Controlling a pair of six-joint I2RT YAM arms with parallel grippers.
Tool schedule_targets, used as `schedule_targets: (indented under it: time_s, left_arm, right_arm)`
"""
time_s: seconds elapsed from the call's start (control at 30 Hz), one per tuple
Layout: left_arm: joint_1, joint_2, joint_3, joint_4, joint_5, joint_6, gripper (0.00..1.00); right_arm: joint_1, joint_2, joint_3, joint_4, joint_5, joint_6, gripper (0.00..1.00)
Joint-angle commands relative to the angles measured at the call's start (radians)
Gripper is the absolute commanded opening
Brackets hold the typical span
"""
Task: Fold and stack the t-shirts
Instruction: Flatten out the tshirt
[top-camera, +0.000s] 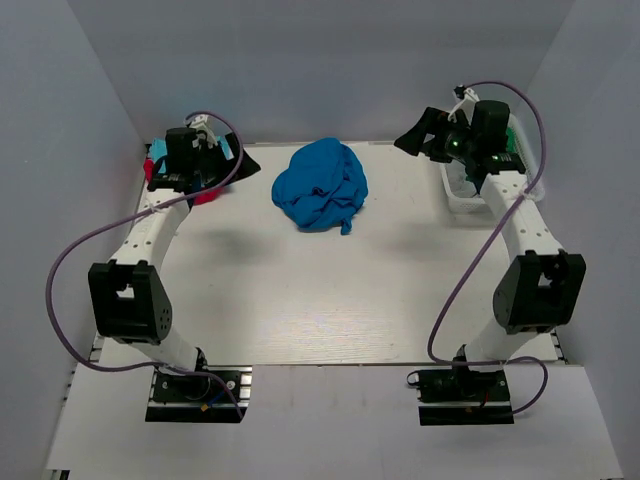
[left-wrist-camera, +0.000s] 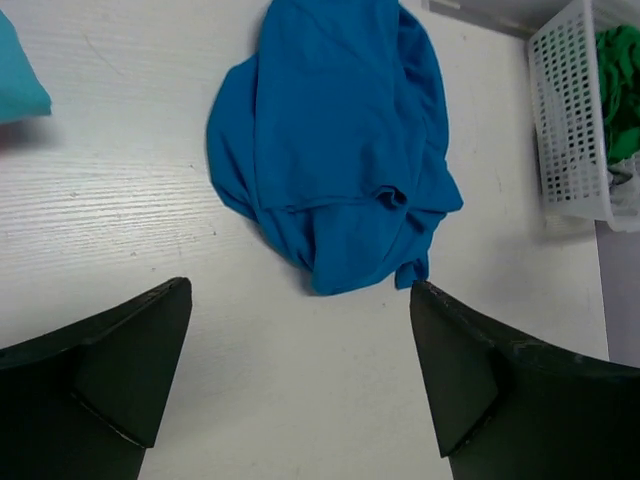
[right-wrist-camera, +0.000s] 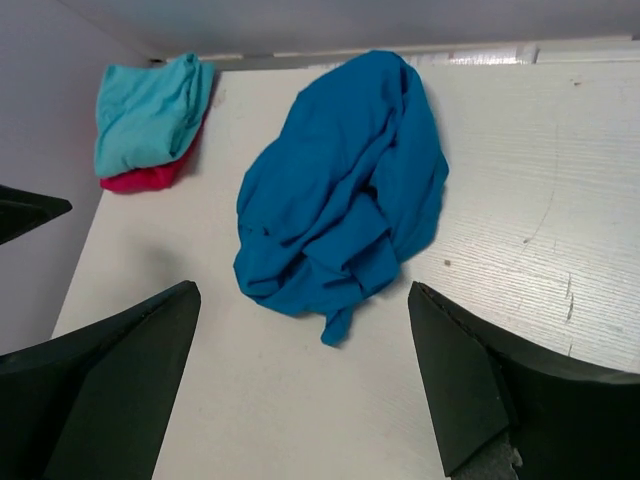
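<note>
Grippers hover above the far sides of the table (top-camera: 300, 300), angled down, the left gripper (left-wrist-camera: 300, 300) and the right gripper (right-wrist-camera: 300, 295) both spread wide and empty. The royal-blue t-shirt (top-camera: 320, 187) lies crumpled between them at far centre. From above, the left gripper hides most of the folded turquoise t-shirt (right-wrist-camera: 150, 110), which lies on the red t-shirt (right-wrist-camera: 145, 180).

— What colour is the heap at twelve o'clock on the table?
— That t-shirt (top-camera: 320, 186) is plain royal blue, no print.
— And at ten o'clock?
— A turquoise t-shirt (right-wrist-camera: 150, 110) over a red t-shirt (right-wrist-camera: 140, 181), both plain.
— The table (top-camera: 300, 300) itself?
— White, with faint grain lines. At two o'clock a white lattice basket (left-wrist-camera: 570, 130) holds green cloth (left-wrist-camera: 622, 80).
— The rig?
— Purple cables (top-camera: 49, 285); the left gripper (left-wrist-camera: 300, 290) and the right gripper (right-wrist-camera: 300, 290) are matte black.
</note>
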Motion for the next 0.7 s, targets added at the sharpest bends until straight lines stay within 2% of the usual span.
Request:
schedule_targets:
  time_s: [0.0,0.1,0.13,0.2,0.23,0.27,0.37,0.5,0.63,0.67]
  left_arm:
    - [-0.006,0.082,0.043,-0.025,0.037,0.019,1.0]
    - [-0.006,0.219,0.17,-0.127,-0.011,0.028,1.0]
    - [-0.006,0.329,0.215,-0.153,-0.011,0.04,1.0]
    - [-0.018,0.44,0.354,-0.205,-0.011,0.051,1.0]
    - [-0.018,0.492,0.408,-0.227,-0.011,0.051,1.0]
    - [-0.03,0.593,0.521,-0.279,-0.02,0.062,1.0]
    - [-0.054,0.695,0.663,-0.339,-0.126,0.074,1.0]
    - [-0.064,0.762,0.663,-0.315,-0.183,0.074,0.95]
    - [-0.085,0.805,0.694,-0.296,-0.16,0.063,0.92]
    - [-0.099,0.819,0.694,-0.296,-0.16,0.054,0.9]
  right_arm:
    - [0.011,0.061,0.084,-0.081,-0.031,-0.047,0.9]
    - [0.048,0.127,0.104,-0.056,0.027,-0.146,0.9]
    - [0.059,0.18,0.184,-0.117,0.175,-0.165,0.9]
    - [0.109,0.28,0.261,-0.172,0.253,-0.267,0.9]
    - [0.144,0.344,0.379,-0.229,0.312,-0.286,0.9]
    - [0.155,0.374,0.406,-0.228,0.316,-0.342,0.9]
    - [0.215,0.494,0.502,-0.175,0.38,-0.37,0.9]
    - [0.255,0.624,0.593,-0.092,0.485,-0.383,0.9]
    - [0.269,0.681,0.608,-0.022,0.488,-0.291,0.9]
    - [0.269,0.684,0.608,0.003,0.533,-0.283,0.9]
